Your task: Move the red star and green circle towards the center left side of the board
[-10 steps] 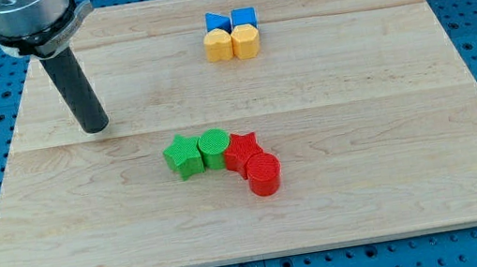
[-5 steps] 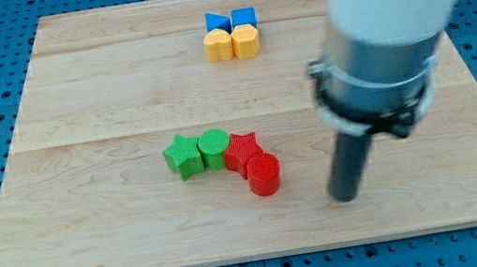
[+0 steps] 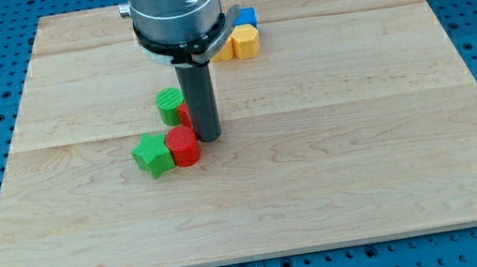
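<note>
My tip (image 3: 209, 138) rests on the board just right of a tight cluster of blocks at centre-left. The green circle (image 3: 170, 105) is at the cluster's top. The red star (image 3: 184, 115) sits just below and right of it, mostly hidden behind the rod and touching it. A red cylinder (image 3: 183, 147) lies right next to my tip on its left. A green star (image 3: 152, 155) touches the red cylinder's left side.
The wooden board (image 3: 362, 134) sits on a blue pegboard surface. Near the view's top, a yellow block (image 3: 247, 41) and a blue block (image 3: 247, 17) show beside the arm body; others there are hidden behind it.
My tip swept from the lower right to the cluster's right side. All the clustered blocks shifted left; the green circle and red star moved up-left, and the red cylinder and green star now lie below them.
</note>
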